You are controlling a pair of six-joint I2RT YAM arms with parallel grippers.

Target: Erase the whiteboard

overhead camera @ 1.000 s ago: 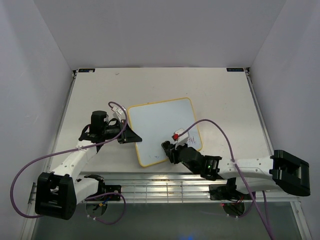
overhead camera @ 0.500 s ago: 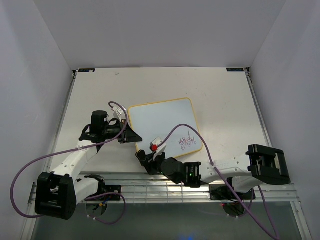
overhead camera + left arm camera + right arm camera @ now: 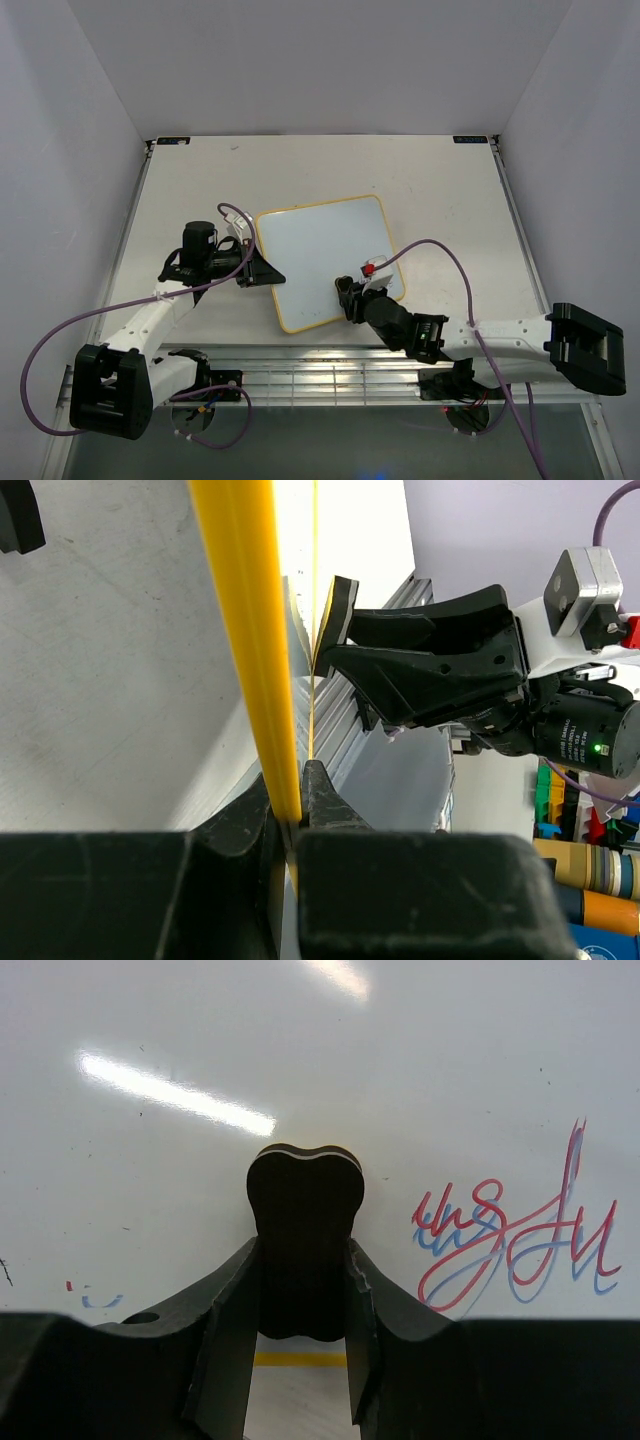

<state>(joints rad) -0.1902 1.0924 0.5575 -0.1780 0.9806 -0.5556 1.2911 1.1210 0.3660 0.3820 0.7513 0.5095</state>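
The whiteboard (image 3: 318, 250), glossy white with a thin yellow frame, lies tilted on the table. My left gripper (image 3: 262, 274) is shut on its left edge; in the left wrist view the fingers (image 3: 292, 820) pinch the yellow frame (image 3: 240, 620). My right gripper (image 3: 347, 293) is shut on the black eraser (image 3: 305, 1195) and presses it on the board (image 3: 300, 1040) near its lower edge. Red-and-blue handwriting (image 3: 510, 1240) lies just right of the eraser. The right gripper with the eraser (image 3: 335, 620) also shows in the left wrist view.
The white table (image 3: 450, 200) is walled on three sides. A metal rail frame (image 3: 330, 362) runs along the near edge between the arm bases. Purple cables (image 3: 440, 255) loop above both arms.
My right gripper swept the eraser left to the board's lower-left corner and has come back right, beside the handwriting. The handwriting is still there. The left gripper has not moved.
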